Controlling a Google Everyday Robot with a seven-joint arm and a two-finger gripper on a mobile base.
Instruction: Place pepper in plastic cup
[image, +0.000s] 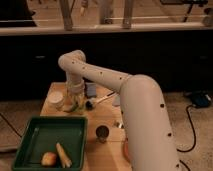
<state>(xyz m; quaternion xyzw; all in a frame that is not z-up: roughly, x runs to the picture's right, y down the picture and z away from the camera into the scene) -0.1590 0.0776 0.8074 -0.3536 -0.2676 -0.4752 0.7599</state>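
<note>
My gripper (75, 100) hangs down from the white arm over the back left part of the wooden table (105, 115), right beside the white cup (56, 99). A small green shape, which looks like the pepper (72, 106), shows at the gripper's lower end, just above the table. I cannot tell whether it is held or lies there. The pale-green plastic cup does not show apart from this; the gripper and arm cover the spot behind them.
A green tray (35, 132) at the front left holds a yellow corn-like piece (62, 154) and an orange lump (48, 159). A steel cup (102, 133) stands mid-table. A dark utensil with a white handle (92, 103) and a grey-blue object (91, 89) lie right of the gripper.
</note>
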